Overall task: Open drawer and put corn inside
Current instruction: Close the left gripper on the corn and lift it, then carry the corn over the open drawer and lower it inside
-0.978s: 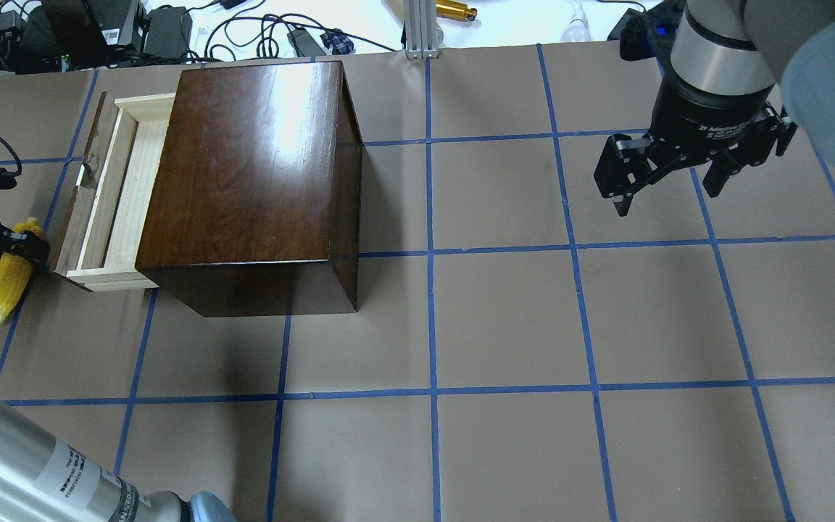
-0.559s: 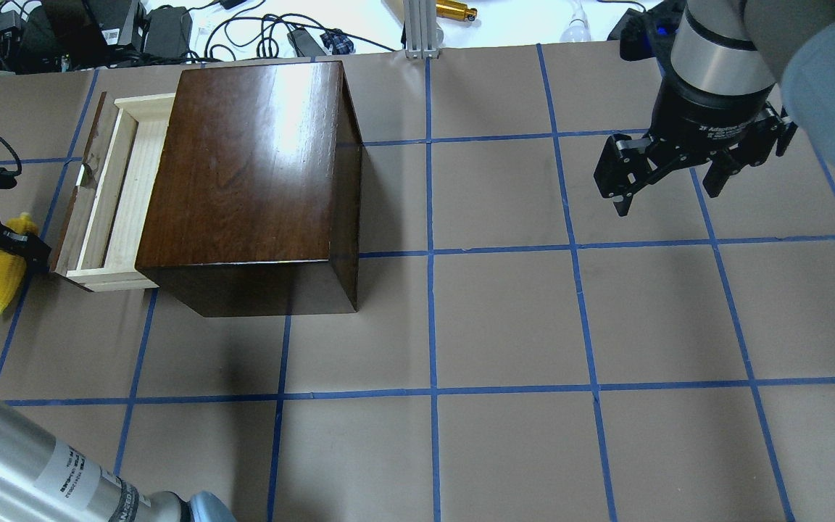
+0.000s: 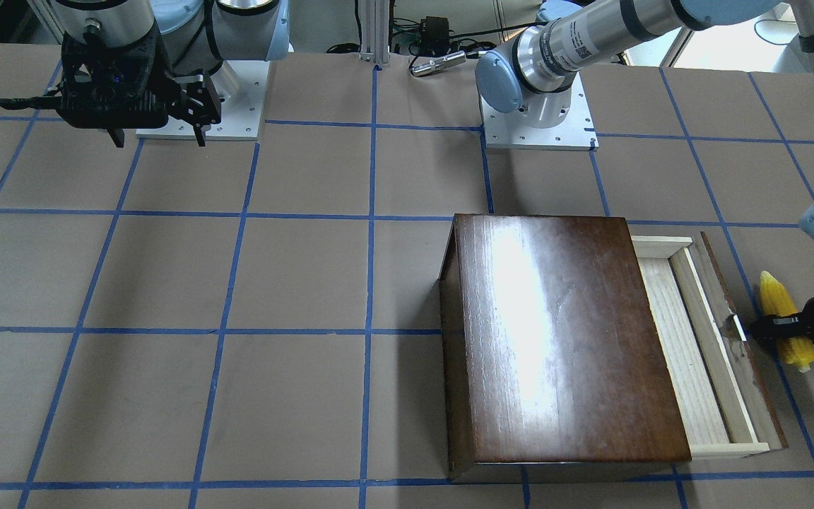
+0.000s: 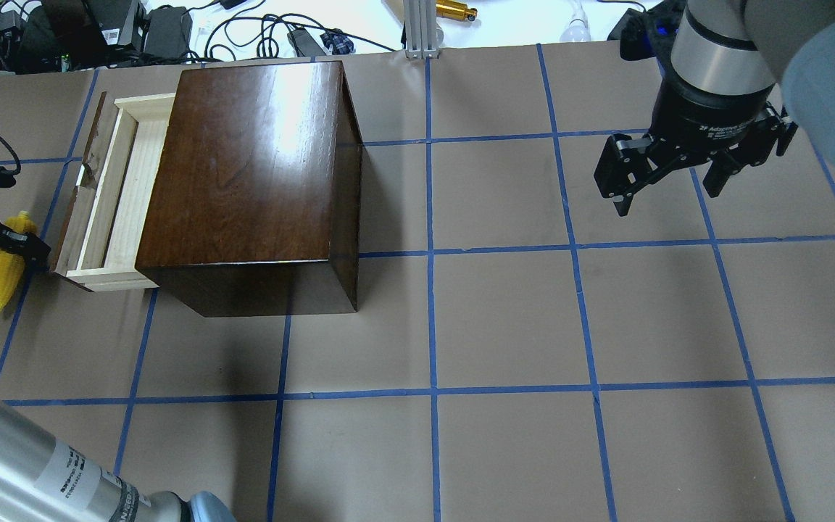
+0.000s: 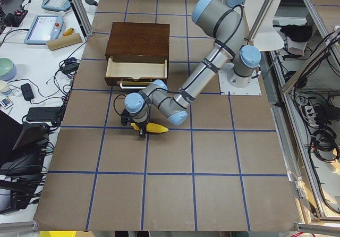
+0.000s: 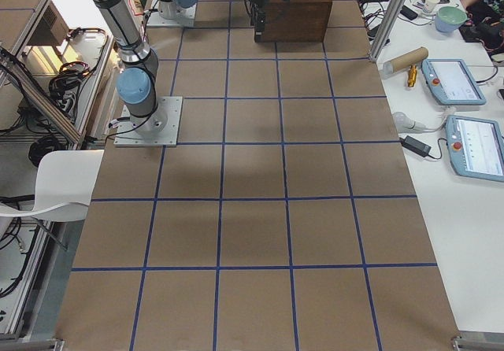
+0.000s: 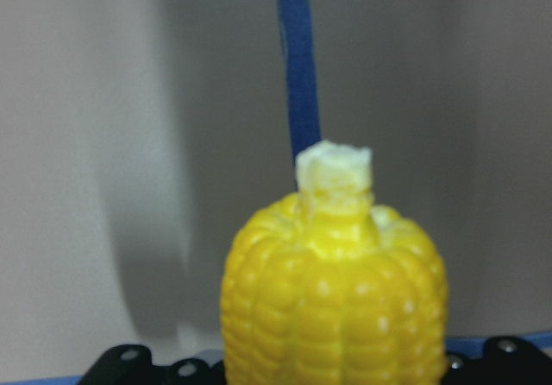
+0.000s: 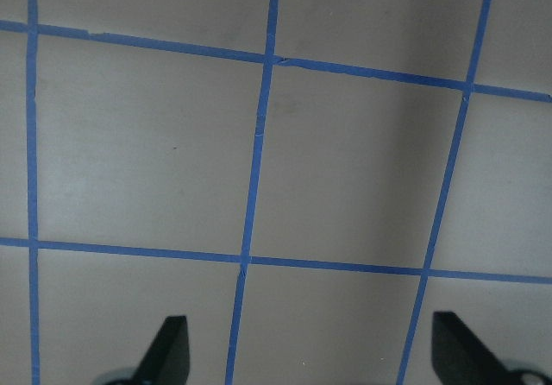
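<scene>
The yellow corn (image 4: 1, 275) lies crosswise in my left gripper (image 4: 15, 246), which is shut on it low over the table, just left of the drawer's dark front panel (image 4: 78, 199). The corn fills the left wrist view (image 7: 335, 299), pale stub up. The pale wooden drawer (image 4: 119, 196) stands pulled out of the dark-brown box (image 4: 251, 174). In the front-facing view the corn (image 3: 774, 300) and left gripper (image 3: 799, 344) are right of the drawer (image 3: 689, 353). My right gripper (image 4: 667, 185) hangs open and empty at the far right.
Cables, power bricks and a brass-coloured part lie on the white bench beyond the table's far edge (image 4: 171, 29). An aluminium post (image 4: 420, 29) stands at the far edge. The table is brown paper with blue tape lines (image 4: 432, 391).
My left gripper has closed on the corn. The drawer, box and right arm have not moved.
</scene>
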### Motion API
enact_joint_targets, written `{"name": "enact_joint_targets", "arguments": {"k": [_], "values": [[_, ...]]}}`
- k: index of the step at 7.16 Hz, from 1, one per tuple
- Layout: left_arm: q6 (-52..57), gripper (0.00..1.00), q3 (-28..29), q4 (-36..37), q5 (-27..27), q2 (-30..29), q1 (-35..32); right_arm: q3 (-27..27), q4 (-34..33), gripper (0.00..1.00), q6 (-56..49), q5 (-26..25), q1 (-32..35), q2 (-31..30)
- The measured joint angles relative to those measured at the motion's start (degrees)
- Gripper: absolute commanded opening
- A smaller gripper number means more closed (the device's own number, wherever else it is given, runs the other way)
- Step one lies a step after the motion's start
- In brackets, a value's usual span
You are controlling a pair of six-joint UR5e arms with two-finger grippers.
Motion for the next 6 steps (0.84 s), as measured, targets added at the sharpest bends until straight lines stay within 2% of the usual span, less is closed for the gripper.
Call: {"name": "enact_joint_targets", "arguments": {"k": [2,6], "values": [[-0.16,0.00,0.49,-4.06,0.21,3.20,-0.36,0.00,0.00,1.00,0.02,0.00,0.00,0.02],[-5.54,0.00,3.20,-19.73,-0.11,13.93,-6.37,0.00,0.00,1.00,0.04,0.09,0.00,-0.02]]}}
